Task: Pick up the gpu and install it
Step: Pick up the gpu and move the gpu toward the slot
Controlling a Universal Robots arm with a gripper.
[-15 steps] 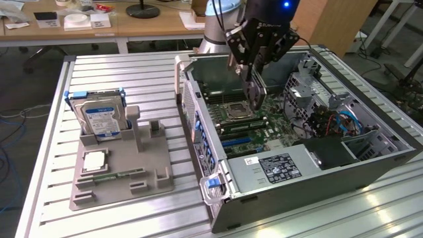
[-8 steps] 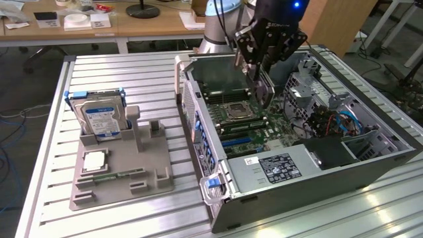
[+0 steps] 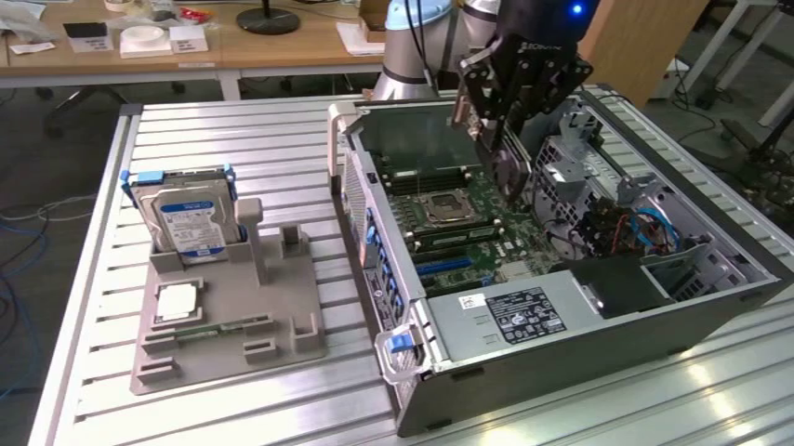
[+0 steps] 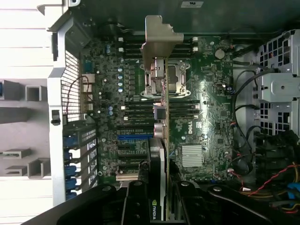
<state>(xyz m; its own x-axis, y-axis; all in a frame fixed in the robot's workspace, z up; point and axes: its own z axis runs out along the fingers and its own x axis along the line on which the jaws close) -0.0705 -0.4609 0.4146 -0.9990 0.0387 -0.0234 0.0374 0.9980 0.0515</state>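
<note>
My gripper (image 3: pixel 503 125) is shut on the gpu (image 3: pixel 511 177), a thin dark card that hangs edge-down above the motherboard (image 3: pixel 453 223) inside the open computer case (image 3: pixel 694 307). In the wrist view the gpu (image 4: pixel 158 159) appears edge-on between my gripper's (image 4: pixel 159 206) black fingers (image 4: pixel 136 201). Its silver bracket (image 4: pixel 157 37) is at the far end, and a green logo label sits near the fingers. The card is held clear of the board, over the CPU socket (image 4: pixel 164 79) and the expansion slots (image 4: pixel 133 137).
A grey holder fixture (image 3: pixel 236 316) stands on the slatted table at the exterior view's left, carrying a hard drive (image 3: pixel 186 218), a processor chip (image 3: pixel 174 299) and a memory stick (image 3: pixel 205 327). Drive cages and cables (image 3: pixel 620 223) fill the case's right side. The power supply (image 3: pixel 522 311) sits at its near end.
</note>
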